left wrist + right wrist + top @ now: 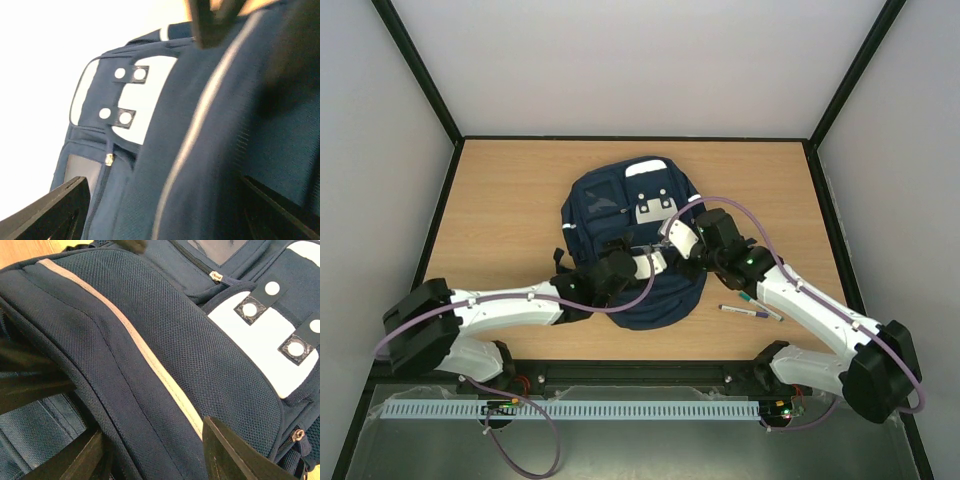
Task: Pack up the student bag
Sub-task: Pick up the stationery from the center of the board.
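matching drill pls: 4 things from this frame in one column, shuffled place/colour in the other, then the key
1. student bag
2. pens
3. left gripper
4. buckle patch

A. grey-white, on the bag's upper front
B. navy blue, mid-table
C. bare wood beside the right arm
D. over the bag's lower middle

Pairs: 1-B, 2-C, 3-D, 4-A

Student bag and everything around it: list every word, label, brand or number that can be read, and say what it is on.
None can be read.
Student bag: its grey-white patch carries only plain round snaps, no lettering.
Pens on the table: any print is too small to read.
Arms: no legible marking.
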### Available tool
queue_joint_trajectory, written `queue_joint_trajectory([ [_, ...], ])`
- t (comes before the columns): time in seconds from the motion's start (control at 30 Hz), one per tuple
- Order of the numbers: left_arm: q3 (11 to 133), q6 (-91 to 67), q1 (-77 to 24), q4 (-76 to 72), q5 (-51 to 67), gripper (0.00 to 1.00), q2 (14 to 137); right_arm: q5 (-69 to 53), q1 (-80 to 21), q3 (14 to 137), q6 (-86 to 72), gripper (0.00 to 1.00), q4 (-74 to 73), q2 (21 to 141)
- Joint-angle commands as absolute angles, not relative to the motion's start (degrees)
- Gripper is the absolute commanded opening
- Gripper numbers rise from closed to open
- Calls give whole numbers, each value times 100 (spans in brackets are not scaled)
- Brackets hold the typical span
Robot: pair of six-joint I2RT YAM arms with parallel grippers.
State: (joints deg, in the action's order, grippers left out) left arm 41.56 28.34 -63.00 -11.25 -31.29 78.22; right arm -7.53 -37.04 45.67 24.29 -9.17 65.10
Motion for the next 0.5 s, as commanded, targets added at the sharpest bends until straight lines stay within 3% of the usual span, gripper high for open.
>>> queue_joint_trajectory([
  [0.0,4521,3202,-5955,-1970,-3290,78,8016,-945,-3648,4556,2334,49,-998,6319],
  [0.1,4608,3090,-5817,-1989,-3123,71,7979,-999,-3606,4668,2335,52,-1182,6315],
  [0.33,4290,2779,-5618,-2105,-2192,69,7551,-1475,-3105,5356,2286,58,-2339,6059],
  [0.47,4747,2243,-5357,-1562,-1622,68,7810,-1571,-2738,5627,2477,60,-3129,6020],
])
